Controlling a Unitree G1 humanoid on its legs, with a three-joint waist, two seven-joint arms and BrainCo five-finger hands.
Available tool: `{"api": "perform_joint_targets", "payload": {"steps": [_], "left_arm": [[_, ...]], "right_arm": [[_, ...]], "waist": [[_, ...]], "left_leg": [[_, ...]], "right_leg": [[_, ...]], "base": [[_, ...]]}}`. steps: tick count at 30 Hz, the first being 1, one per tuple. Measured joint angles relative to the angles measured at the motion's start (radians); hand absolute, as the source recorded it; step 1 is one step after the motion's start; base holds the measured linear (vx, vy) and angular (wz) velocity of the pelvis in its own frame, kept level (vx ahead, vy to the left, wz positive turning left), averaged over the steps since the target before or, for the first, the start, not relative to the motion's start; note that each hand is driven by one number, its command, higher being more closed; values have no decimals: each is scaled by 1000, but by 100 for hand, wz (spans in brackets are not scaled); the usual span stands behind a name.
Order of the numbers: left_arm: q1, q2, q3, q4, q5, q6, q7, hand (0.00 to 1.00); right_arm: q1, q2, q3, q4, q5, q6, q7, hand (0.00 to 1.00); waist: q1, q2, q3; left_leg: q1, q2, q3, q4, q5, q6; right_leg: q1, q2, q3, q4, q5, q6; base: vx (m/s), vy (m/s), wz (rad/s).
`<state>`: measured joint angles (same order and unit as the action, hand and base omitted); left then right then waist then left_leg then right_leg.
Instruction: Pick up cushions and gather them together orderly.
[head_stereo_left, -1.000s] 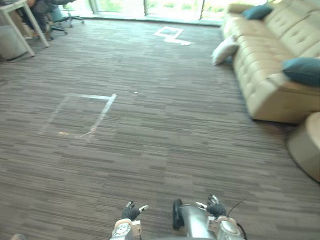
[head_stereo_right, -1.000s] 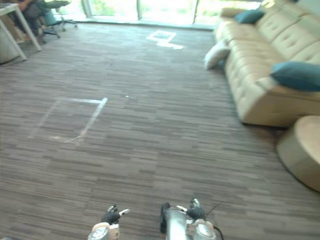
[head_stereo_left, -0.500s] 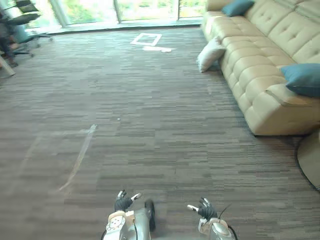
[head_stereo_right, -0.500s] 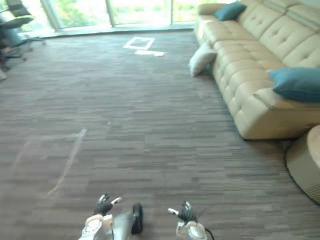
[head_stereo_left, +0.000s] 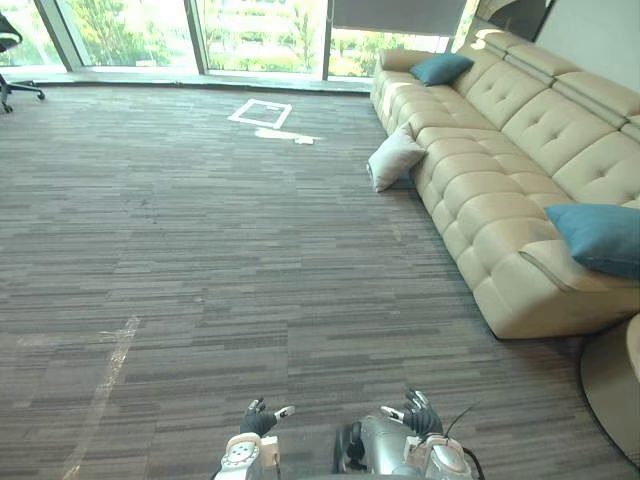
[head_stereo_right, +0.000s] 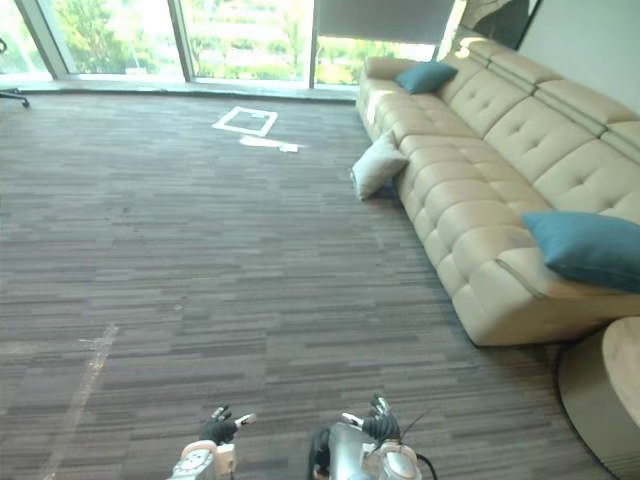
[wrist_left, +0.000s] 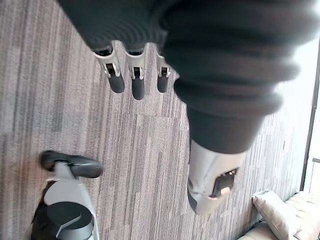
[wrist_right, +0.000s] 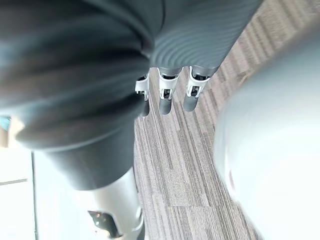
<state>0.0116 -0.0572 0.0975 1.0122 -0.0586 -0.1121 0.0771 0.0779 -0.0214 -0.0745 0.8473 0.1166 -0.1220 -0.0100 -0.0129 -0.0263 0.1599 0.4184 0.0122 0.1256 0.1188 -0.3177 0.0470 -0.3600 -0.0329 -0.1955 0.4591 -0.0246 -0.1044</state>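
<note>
Item: white cushion (head_stereo_left: 395, 157), on the carpet (head_stereo_left: 200, 230), leaning against the sofa's (head_stereo_left: 485, 185) front edge. Likely soft and light (squashes easily); I'd grip opposite edges. My left hand (head_stereo_left: 260, 420) and right hand (head_stereo_left: 416, 418): fingers straight, empty.

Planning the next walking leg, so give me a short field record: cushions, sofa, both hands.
on sofa: far teal cushion at the far end; near teal cushion at the near end
off sofa: white cushion on the carpet, leaning against the sofa front
sofa: beige sofa, on the robot's right
hands: left hand and right hand open, fingers straight, holding nothing
other: round beige stool by the sofa's near end
</note>
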Motion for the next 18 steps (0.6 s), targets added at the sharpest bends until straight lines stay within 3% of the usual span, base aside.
{"api": "perform_joint_targets", "payload": {"steps": [1,3,4,5,6,7,8,9,11,12,13,14,15,17,18], "left_arm": [[3,-2,6,0,5,0,-2,0],[-1,-4,24,-2,9,-1,-2,0],[2,-6,51,-6,10,-1,-3,0],[9,-4,83,-22,8,-2,-2,0],[10,-4,91,-32,5,-4,-1,0],[12,4,102,-61,-4,-10,1,0],[18,9,100,-80,-7,-12,4,0],[20,11,100,-87,-8,-12,5,0],[24,4,99,-120,-12,-17,7,0],[30,3,98,-130,-12,-23,7,0],[33,2,98,-135,-12,-27,8,0],[41,2,97,-144,-12,-34,8,0],[50,2,90,-158,-12,-34,10,0],[60,4,78,-155,-12,-35,10,0],[63,18,77,-155,-12,-32,10,0]], "right_arm": [[-9,-6,-1,-1,0,3,-1,0],[-17,-10,1,-1,0,11,0,0],[-21,-13,15,-2,0,14,0,0],[-31,-12,41,4,0,17,-1,0],[-34,-7,46,8,0,18,-1,0],[-39,20,50,29,0,19,-4,0],[-36,27,60,37,0,20,-6,0],[-35,29,65,37,0,20,-7,0],[-43,34,81,34,0,23,-9,0],[-43,36,79,33,0,23,-12,0],[-42,34,80,32,0,22,-12,0],[-37,28,82,32,0,21,-12,0],[-30,21,89,32,-1,22,-12,0],[-4,22,89,37,-3,24,-13,0],[11,24,88,37,-8,26,-13,0]], "waist": [[12,20,6],[11,40,14],[10,62,20],[17,69,35],[20,75,38],[36,58,52],[58,41,49],[64,40,46],[74,46,47],[75,43,46],[75,40,45],[76,37,39],[81,34,30],[87,26,-14],[88,-8,-41]], "left_leg": [[-23,16,-29,103,32,-50],[-92,22,-59,293,105,-109],[-205,34,-100,558,278,-203],[-313,73,-84,786,310,-216],[-340,89,-64,847,298,-203],[-414,116,-4,941,238,-151],[-484,124,44,933,194,-124],[-509,126,58,918,184,-125],[-628,136,116,708,130,-94],[-647,118,143,519,130,-92],[-651,108,149,434,140,-95],[-669,81,141,234,176,-102],[-687,72,137,137,210,-97],[-695,51,122,138,369,-42],[-693,20,138,146,363,-19]], "right_leg": [[16,-3,-16,52,-69,-5],[56,2,-21,65,-122,-7],[142,19,-18,10,-154,-6],[245,44,-6,-63,-161,-13],[284,51,1,-91,-162,-15],[407,52,25,-172,-166,-21],[489,45,48,-250,-168,-20],[510,42,55,-270,-171,-17],[614,23,91,-339,-199,18],[658,5,98,-365,-221,39],[673,-4,101,-373,-231,48],[708,-24,115,-390,-265,74],[734,-39,130,-396,-295,105],[741,-63,166,-366,-316,140],[717,-100,183,-306,-316,140]], "base": [[879,-200,21],[716,-166,8],[719,-126,-6],[705,-103,-12],[762,-84,-29],[659,-85,-43],[528,-77,-48],[469,-41,-60],[511,19,-52],[450,73,-31],[563,133,-37],[574,193,-44],[738,292,-53],[696,304,-45],[887,393,-38]]}}
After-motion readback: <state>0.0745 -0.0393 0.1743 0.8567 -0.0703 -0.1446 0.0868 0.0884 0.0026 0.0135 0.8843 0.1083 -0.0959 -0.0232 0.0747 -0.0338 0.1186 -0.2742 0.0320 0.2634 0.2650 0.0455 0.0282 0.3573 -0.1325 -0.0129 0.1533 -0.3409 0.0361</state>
